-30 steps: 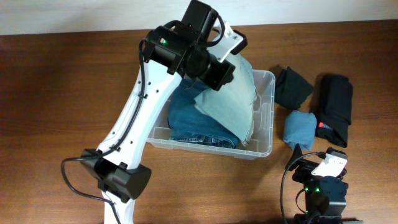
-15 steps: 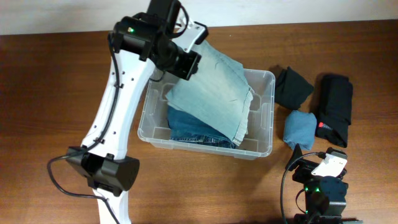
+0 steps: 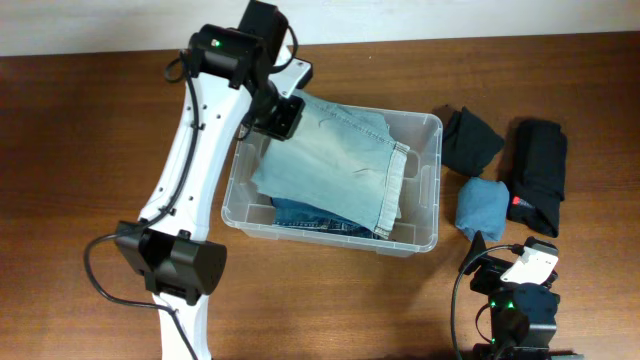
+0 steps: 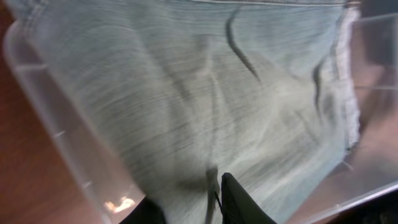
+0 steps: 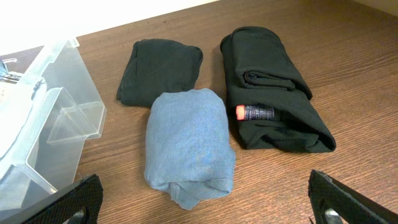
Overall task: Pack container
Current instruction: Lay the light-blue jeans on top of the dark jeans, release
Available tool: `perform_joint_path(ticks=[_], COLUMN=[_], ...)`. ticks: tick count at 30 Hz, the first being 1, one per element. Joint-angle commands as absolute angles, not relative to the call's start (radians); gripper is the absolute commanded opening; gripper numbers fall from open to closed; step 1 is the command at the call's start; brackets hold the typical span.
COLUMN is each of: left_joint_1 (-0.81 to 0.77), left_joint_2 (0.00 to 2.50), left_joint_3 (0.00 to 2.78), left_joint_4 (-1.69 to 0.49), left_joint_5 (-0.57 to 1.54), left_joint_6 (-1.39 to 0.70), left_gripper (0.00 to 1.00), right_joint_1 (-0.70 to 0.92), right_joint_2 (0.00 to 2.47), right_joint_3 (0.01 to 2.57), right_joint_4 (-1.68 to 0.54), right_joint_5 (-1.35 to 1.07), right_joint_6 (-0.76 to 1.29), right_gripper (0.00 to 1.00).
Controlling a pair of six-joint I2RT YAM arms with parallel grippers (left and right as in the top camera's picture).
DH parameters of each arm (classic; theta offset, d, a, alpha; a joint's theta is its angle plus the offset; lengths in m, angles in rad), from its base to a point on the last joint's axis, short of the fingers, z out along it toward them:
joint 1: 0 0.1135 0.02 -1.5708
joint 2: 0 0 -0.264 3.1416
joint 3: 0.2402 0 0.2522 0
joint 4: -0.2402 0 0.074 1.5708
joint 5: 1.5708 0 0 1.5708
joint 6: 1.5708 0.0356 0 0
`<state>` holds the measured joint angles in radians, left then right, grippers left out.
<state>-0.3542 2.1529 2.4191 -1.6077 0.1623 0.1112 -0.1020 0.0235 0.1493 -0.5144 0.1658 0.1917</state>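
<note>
Left gripper [image 4: 208, 205] was partly open above pale denim [image 3: 330, 165] lying across the container [image 3: 428, 190]; right gripper [image 5: 205, 202] sat spread near a blue folded cloth [image 5: 189, 140].

Evenly bright from above in the overhead view, with only soft, short shadows on the wooden table [image 3: 100, 130]. Heavily blurred in the left wrist view across the pale denim [image 4: 186, 93], with small glare on the container [image 4: 118, 204]. Sharp in the right wrist view, but overexposed to white at top left.
</note>
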Motion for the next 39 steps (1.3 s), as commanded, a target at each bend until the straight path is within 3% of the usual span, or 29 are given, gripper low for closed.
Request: perform_joint_path(ticks=[1,3,6,12,33,37,39], left_joint_1=[-0.308,-0.298,-0.298,-0.298,-0.337,-0.337,-0.337], left_joint_2=[2.14,2.14,2.14,2.139,2.13,2.1,2.045], left_joint_3=[2.436,2.436,2.436,2.436,2.436,2.46,2.51], left_joint_4=[-1.61,-1.61,-1.613,-1.615,-1.625,-1.63,-1.667], left_joint_5=[0.148,0.183,0.175,0.159,0.15,0.006,-0.174], left_joint_6=[0.091,0.094,0.096,0.092,0.107,0.094,0.035], left_gripper=[0.23,0.17,0.16,0.27,0.28,0.28,0.28], right_joint_1=[-0.099,-0.099,-0.099,-0.099,-0.099,-0.099,-0.099], right_joint_2=[0.019,0.019,0.019,0.019,0.019,0.019,0.019], right_joint_3=[0.142,0.142,0.142,0.142,0.142,0.142,0.142], right_joint_4=[-0.515,-0.515,-0.515,-0.515,-0.515,-0.515,-0.515], right_joint_5=[0.168,0.168,0.168,0.168,0.168,0.168,0.168], right_joint_6=[0.199,0.199,0.199,0.199,0.199,0.199,0.199], right_gripper=[0.98,0.98,0.98,0.99,0.98,0.99,0.99])
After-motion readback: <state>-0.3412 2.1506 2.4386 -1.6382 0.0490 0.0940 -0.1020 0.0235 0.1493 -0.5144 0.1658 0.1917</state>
